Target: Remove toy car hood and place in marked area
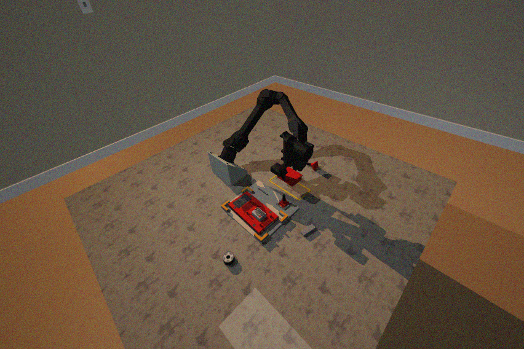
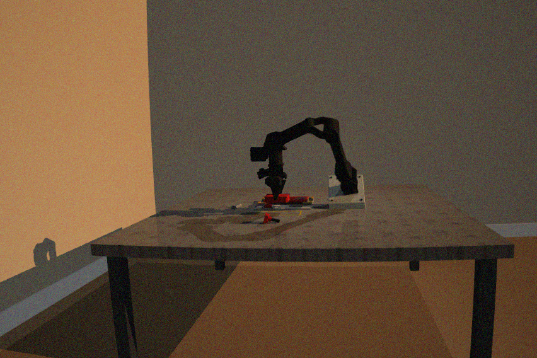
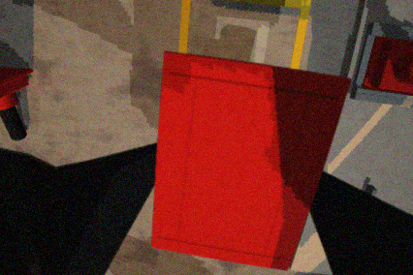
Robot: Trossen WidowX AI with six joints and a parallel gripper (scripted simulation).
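Note:
The red hood is between the black fingers of my gripper, which is shut on it. The hood looks close to level and low over the table. Whether its underside touches the table I cannot tell. The yellow outline of the marked area shows partly; the hood hides its near part in the wrist view. The red toy car stands apart from the hood, with a grey engine block uncovered.
Orange corner pieces surround the car. A red part with a black stem stands beside the car. Another red part with a black handle lies past the marked area. A grey block and a wheel lie farther off.

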